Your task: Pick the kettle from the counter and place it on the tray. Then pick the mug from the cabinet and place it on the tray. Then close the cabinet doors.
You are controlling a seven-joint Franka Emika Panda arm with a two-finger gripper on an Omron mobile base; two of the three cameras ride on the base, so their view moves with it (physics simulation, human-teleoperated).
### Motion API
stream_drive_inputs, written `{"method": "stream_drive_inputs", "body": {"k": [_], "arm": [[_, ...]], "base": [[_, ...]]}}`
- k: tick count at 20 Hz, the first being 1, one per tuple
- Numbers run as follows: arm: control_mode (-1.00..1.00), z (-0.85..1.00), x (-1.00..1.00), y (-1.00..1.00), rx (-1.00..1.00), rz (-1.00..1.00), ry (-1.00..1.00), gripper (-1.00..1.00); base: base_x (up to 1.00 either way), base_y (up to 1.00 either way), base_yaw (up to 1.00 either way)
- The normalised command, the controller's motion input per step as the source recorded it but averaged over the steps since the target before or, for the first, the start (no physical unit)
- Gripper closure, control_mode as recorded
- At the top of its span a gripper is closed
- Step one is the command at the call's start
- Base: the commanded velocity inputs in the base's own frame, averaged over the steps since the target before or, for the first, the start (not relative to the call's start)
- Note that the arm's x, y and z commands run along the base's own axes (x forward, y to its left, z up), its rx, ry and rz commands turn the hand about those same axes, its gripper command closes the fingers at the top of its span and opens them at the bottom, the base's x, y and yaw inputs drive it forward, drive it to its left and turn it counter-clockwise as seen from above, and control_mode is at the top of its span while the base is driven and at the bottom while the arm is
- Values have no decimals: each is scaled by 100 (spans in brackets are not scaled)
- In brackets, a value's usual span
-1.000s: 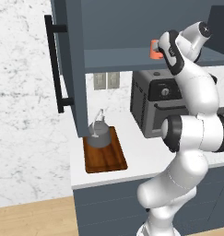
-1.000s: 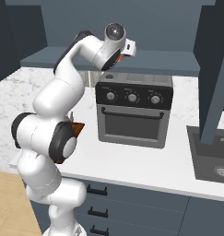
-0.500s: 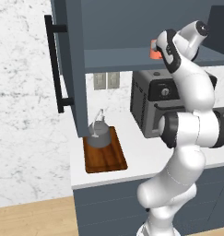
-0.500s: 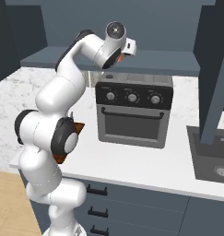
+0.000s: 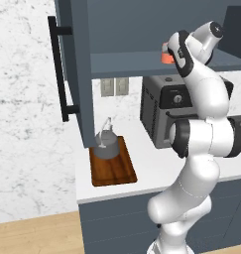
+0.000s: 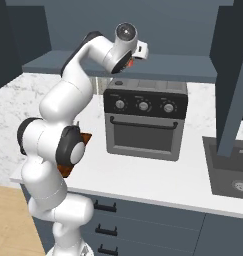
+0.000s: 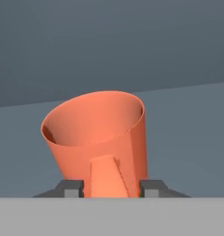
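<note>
The orange mug (image 7: 99,138) sits tilted between my fingertips in the hand view, and my gripper (image 7: 111,186) is still open around its handle. From the left base view the mug (image 5: 165,55) is at the front edge of the cabinet's shelf (image 5: 127,63), with the gripper (image 5: 174,49) reaching in from the right. The grey kettle (image 5: 106,144) stands upright on the reddish-brown tray (image 5: 117,173) on the white counter (image 5: 151,166). The left cabinet door (image 5: 75,74) stands open, and so does the right door (image 6: 233,85).
A black toaster oven (image 6: 143,125) stands on the counter directly under the shelf, right of the tray. A dark sink (image 6: 228,175) is set into the counter at the far right. The open left door's black bar handle (image 5: 60,69) juts out above the tray.
The hand has shifted slightly left and up at the shelf edge with the mug. The kettle and tray have not moved.
</note>
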Motion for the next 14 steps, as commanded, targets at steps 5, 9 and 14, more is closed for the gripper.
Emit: {"method": "stream_drive_inputs", "body": {"k": [5, 9, 14], "arm": [[-100, 0, 0, 0, 0, 0, 0, 100], [-100, 0, 0, 0, 0, 0, 0, 100], [-100, 0, -5, 0, 0, 0, 0, 100]], "base": [[0, 0, 0], [0, 0, 0], [0, 0, 0]]}}
